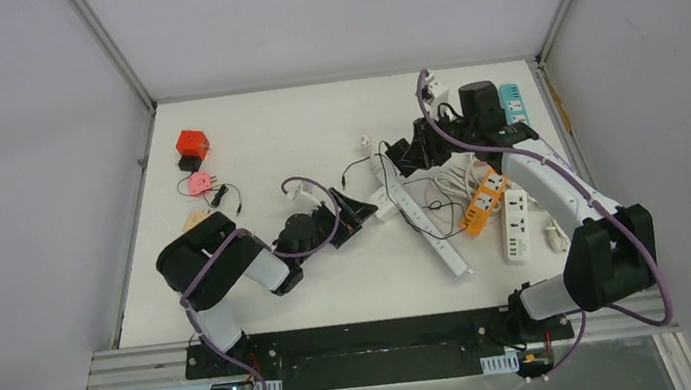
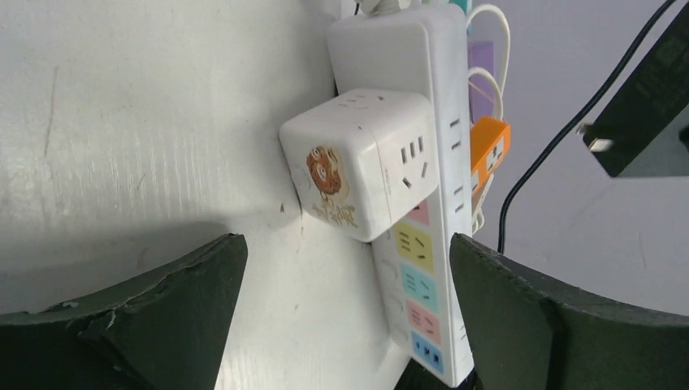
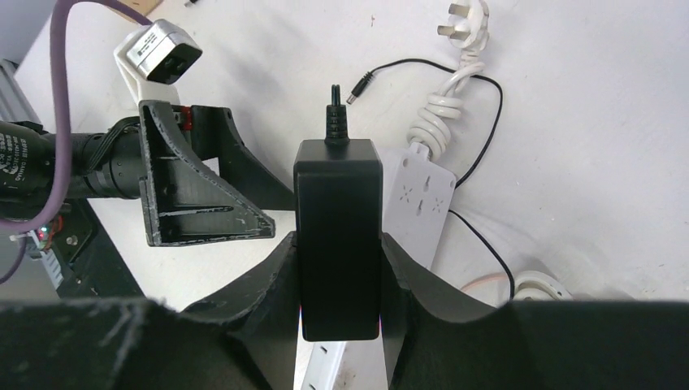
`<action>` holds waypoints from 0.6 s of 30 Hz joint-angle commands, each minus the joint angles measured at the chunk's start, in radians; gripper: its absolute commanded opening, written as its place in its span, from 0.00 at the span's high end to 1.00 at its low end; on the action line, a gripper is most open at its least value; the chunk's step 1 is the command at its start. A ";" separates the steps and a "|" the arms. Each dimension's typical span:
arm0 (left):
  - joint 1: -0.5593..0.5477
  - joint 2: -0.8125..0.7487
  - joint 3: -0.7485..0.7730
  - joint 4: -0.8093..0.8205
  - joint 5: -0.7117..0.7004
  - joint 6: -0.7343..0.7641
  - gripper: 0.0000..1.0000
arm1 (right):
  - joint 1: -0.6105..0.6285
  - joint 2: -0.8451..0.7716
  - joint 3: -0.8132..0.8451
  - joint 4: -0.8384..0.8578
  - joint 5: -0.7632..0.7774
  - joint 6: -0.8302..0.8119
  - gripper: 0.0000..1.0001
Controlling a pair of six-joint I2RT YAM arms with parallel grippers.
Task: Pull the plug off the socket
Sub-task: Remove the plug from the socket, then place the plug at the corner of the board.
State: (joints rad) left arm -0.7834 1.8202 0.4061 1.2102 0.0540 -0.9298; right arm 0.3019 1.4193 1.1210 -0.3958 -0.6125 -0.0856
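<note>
Plug point(image 3: 337, 227) is clamped in right end effector point(image 3: 337, 280), apparently clear of strip point(image 2: 443, 162); left end effector point(image 2: 345, 280) stands wide by it; next, lay plug on desk point(image 1: 313, 129).

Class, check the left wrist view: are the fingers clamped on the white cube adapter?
No, the fingers stand wide apart, and the white cube adapter lies untouched just ahead of their tips.

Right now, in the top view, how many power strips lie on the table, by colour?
White strips: 2
Orange strip: 1
Teal strip: 1
Total: 4
</note>
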 commanded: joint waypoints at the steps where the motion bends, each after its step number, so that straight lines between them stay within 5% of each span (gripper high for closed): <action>1: 0.013 -0.167 -0.040 -0.120 0.004 0.206 0.01 | -0.036 -0.074 -0.003 0.086 -0.122 0.020 1.00; 8: 0.017 -0.495 -0.053 -0.417 -0.092 0.469 0.01 | -0.081 -0.103 -0.036 0.144 -0.260 0.050 1.00; 13: 0.018 -0.708 -0.074 -0.532 -0.256 0.487 0.01 | -0.091 -0.106 -0.060 0.194 -0.346 0.069 1.00; 18: 0.024 -0.825 -0.094 -0.477 -0.094 0.567 0.01 | -0.090 -0.104 -0.079 0.232 -0.429 0.067 1.00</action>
State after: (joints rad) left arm -0.7689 1.0557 0.3199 0.7471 -0.1097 -0.4580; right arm 0.2153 1.3533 1.0470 -0.2665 -0.9123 -0.0265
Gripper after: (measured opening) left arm 0.991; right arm 0.369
